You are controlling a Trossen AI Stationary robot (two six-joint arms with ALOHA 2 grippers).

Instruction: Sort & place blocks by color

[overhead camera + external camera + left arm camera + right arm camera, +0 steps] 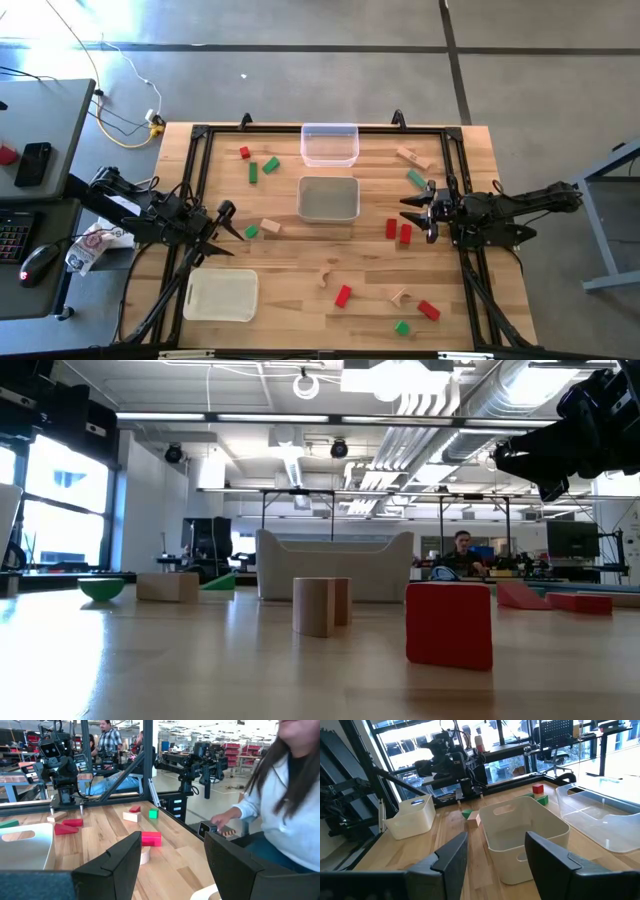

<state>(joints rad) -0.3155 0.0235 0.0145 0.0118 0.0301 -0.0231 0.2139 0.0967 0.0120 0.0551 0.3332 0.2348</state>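
Centrally, grey tray (329,198) among scattered blocks (397,231).

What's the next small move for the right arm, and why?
Probably lower the right hand onto the nearest of the two red blocks just ahead of it. The hand is open and empty, every block still lies loose on the table, and the left hand waits open near the table's left edge.
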